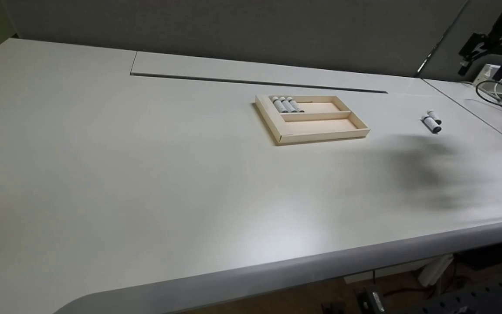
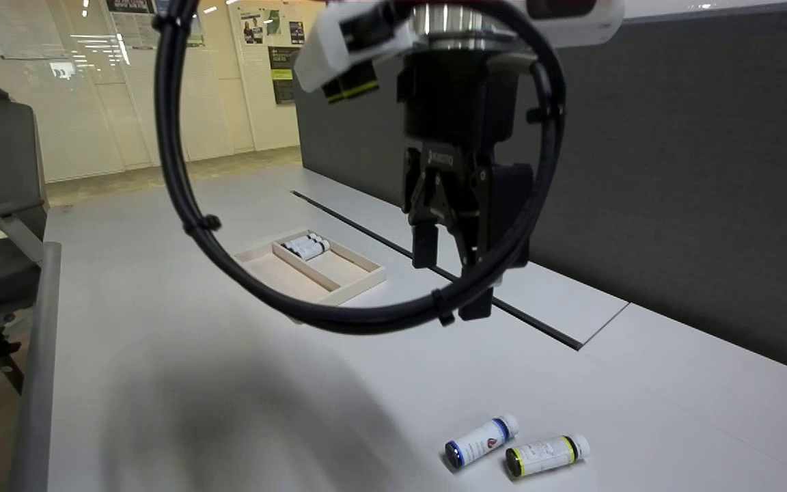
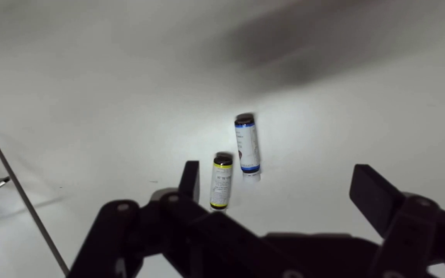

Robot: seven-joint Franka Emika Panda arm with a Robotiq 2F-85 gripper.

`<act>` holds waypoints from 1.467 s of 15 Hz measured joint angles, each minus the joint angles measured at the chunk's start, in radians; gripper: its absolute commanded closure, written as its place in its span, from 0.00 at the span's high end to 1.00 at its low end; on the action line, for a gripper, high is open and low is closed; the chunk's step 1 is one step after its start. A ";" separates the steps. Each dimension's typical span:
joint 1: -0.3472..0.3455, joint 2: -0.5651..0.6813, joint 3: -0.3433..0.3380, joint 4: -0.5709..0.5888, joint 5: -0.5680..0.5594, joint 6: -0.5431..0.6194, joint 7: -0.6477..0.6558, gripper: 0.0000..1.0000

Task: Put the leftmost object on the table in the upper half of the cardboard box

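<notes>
The shallow tan box lies flat on the table in both exterior views. A divider splits it into two compartments. Three white-labelled vials lie side by side at one end of the compartment nearer the partition. Two vials lie on the table, close together: a blue-banded vial and a yellow-banded vial. My gripper is open and empty, high above the table; in the wrist view both loose vials lie below and beyond the fingers.
A grey partition stands along the table's back edge, with a dark slot in front of it. Cables and a white box lie at the table's far end. A black cable loop hangs from the arm.
</notes>
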 measured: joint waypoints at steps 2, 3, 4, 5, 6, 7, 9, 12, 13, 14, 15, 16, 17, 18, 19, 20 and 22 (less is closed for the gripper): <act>-0.018 0.048 0.021 0.026 0.020 0.030 -0.021 1.00; -0.025 0.074 0.028 0.041 0.026 0.043 -0.026 1.00; -0.030 0.100 0.032 0.057 0.028 0.058 -0.029 1.00; -0.034 0.126 0.037 0.074 0.029 0.071 -0.030 1.00; -0.038 0.152 0.041 0.094 0.031 0.076 -0.030 1.00; -0.041 0.176 0.044 0.112 0.032 0.077 -0.030 1.00; -0.045 0.216 0.049 0.144 0.036 0.083 -0.030 1.00; -0.055 0.269 0.057 0.187 0.053 0.083 -0.030 1.00; -0.058 0.287 0.058 0.200 0.056 0.083 -0.029 1.00; -0.061 0.305 0.059 0.214 0.059 0.083 -0.029 1.00; -0.063 0.322 0.059 0.226 0.061 0.083 -0.028 1.00; -0.065 0.340 0.059 0.240 0.064 0.083 -0.028 1.00; -0.067 0.356 0.059 0.253 0.064 0.083 -0.026 1.00; -0.068 0.372 0.059 0.265 0.064 0.083 -0.024 1.00; -0.069 0.387 0.059 0.277 0.064 0.083 -0.021 1.00; -0.070 0.401 0.059 0.289 0.064 0.081 -0.017 1.00; -0.070 0.427 0.059 0.310 0.064 0.080 -0.011 0.75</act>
